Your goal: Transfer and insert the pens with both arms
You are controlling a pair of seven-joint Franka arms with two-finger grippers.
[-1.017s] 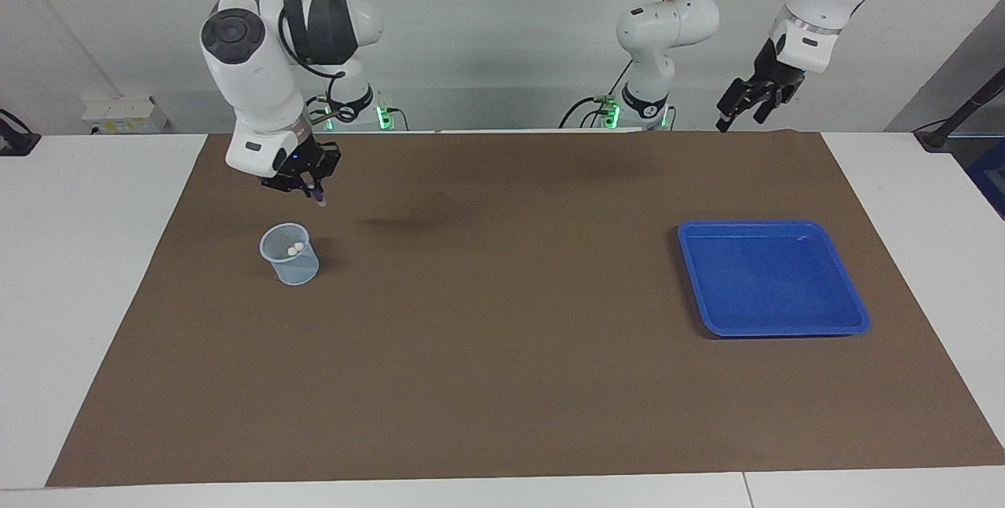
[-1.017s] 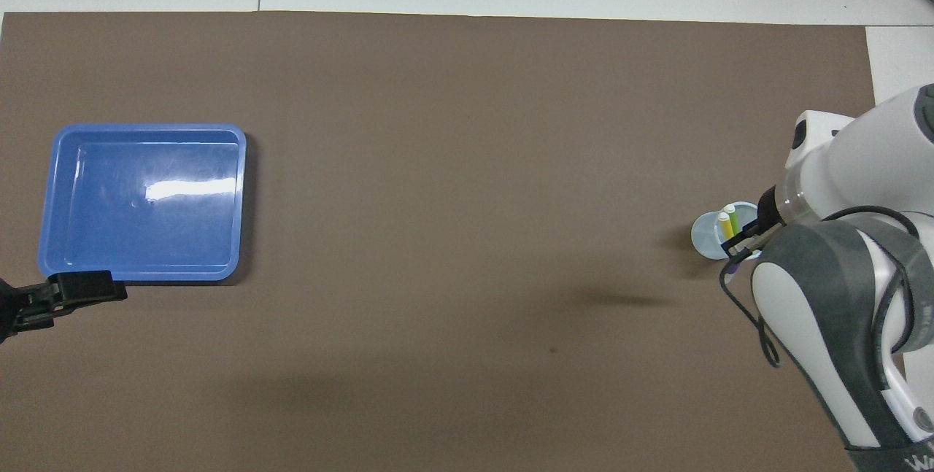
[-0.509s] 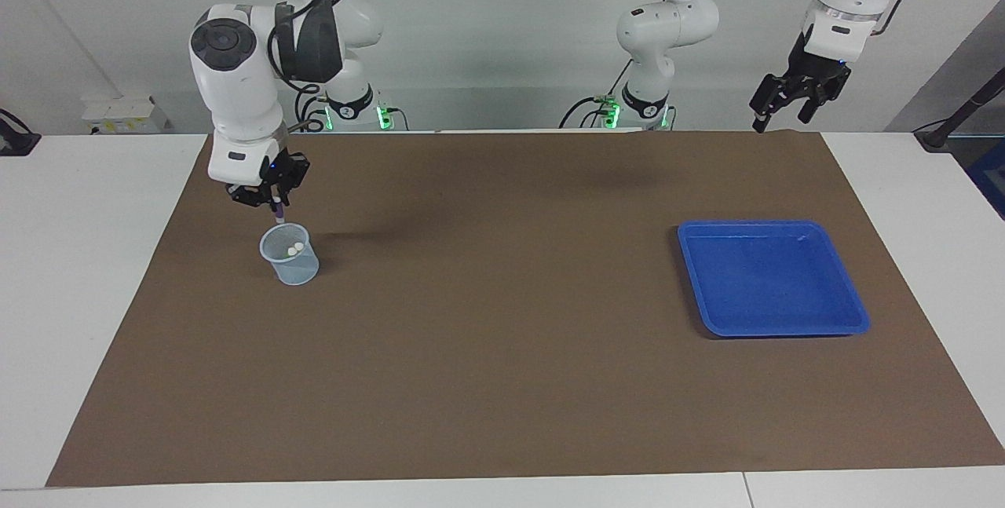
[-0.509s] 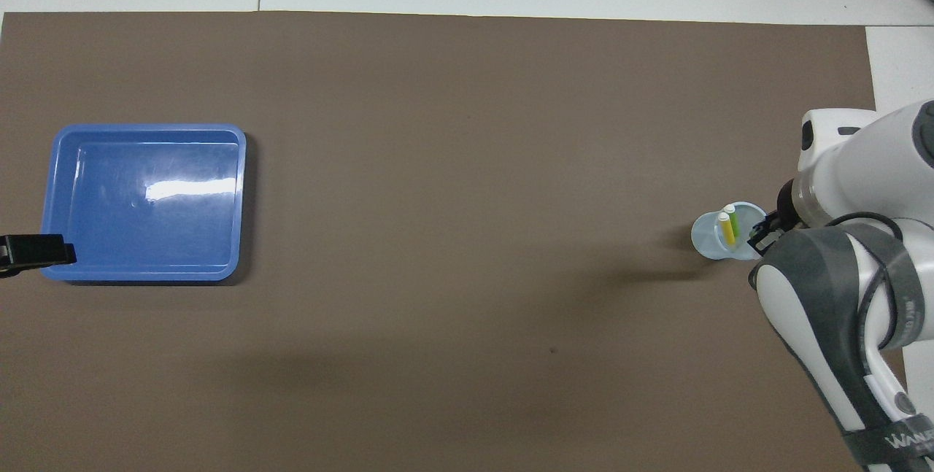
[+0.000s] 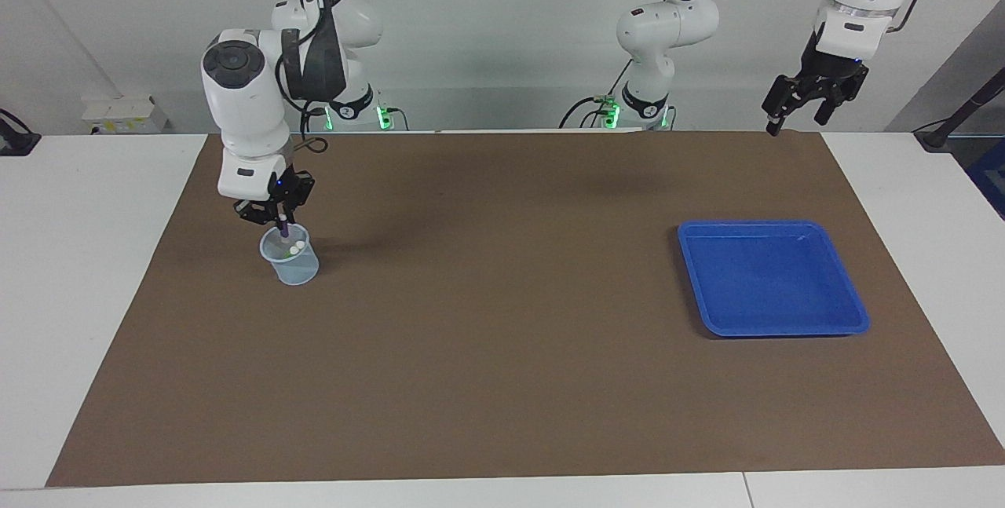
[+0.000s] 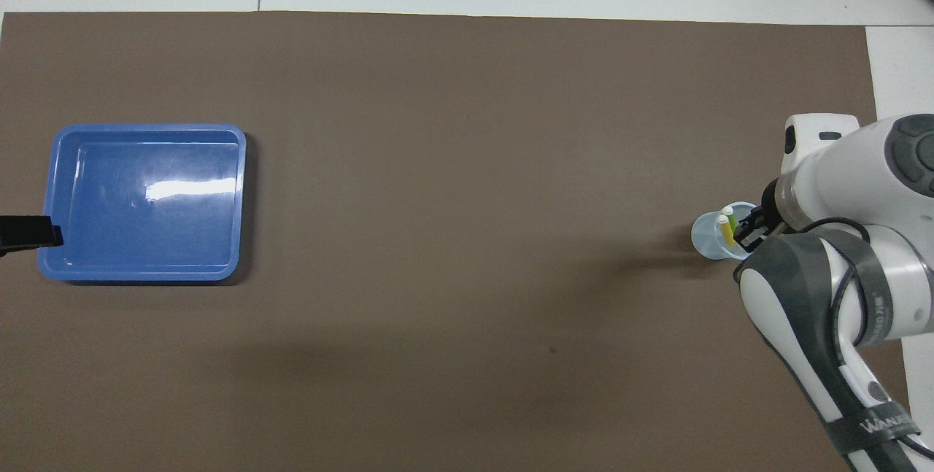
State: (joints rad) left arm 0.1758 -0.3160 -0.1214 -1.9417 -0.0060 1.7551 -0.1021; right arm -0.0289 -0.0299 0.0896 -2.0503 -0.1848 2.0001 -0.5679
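right gripper directly over clear cup, fingers clamped on purple pen, tip inside rim. yellow pen and green pen upright in cup. left gripper waits high above mat edge, fingers apart. blue tray at left arm's end of bench.

left claw cut off overhead, fingers unreadable

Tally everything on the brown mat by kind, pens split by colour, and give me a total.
Purple pen, held by the right gripper with its tip inside the cup: 1
Yellow pen with pale end, in the cup: 1
Green pen with pale end, in the cup: 1
Clear plastic cup: 1
Blue rectangular plastic tray: 1
Total: 5
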